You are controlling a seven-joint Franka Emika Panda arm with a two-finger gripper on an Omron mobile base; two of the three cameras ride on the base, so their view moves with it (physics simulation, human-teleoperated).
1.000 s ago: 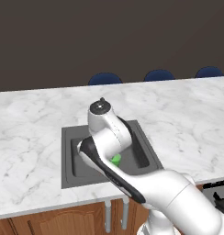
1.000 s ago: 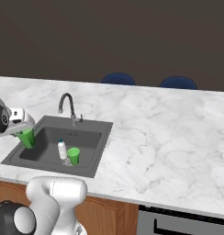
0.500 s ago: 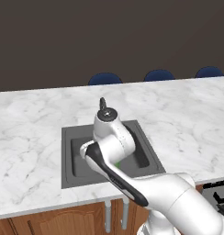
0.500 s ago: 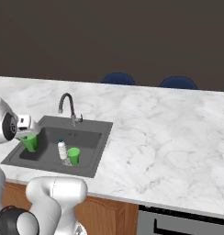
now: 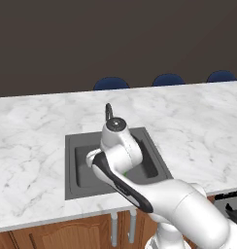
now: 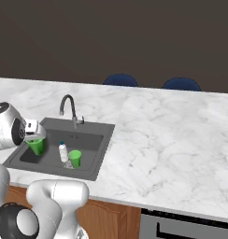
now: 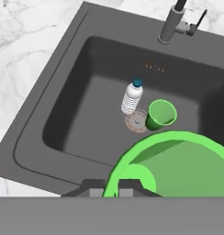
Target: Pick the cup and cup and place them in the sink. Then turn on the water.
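The gripper (image 6: pixel 35 138), clamped on the second green cup (image 6: pixel 36 146), has sunk lower into the sink (image 6: pixel 103 140) over the last second — near its left wall, the first cup (image 6: pixel 75 158) already upright by the drain — so release looks close.

We are looking at a white marble counter (image 6: pixel 172 135) running across the kitchen, three dark blue chair backs (image 6: pixel 120 80) showing behind its far edge. A small white bottle (image 7: pixel 131 97) with a blue cap is standing upright just beside a round drain (image 7: pixel 137 121). Wooden cabinet fronts (image 5: pixel 57 234) are showing below.
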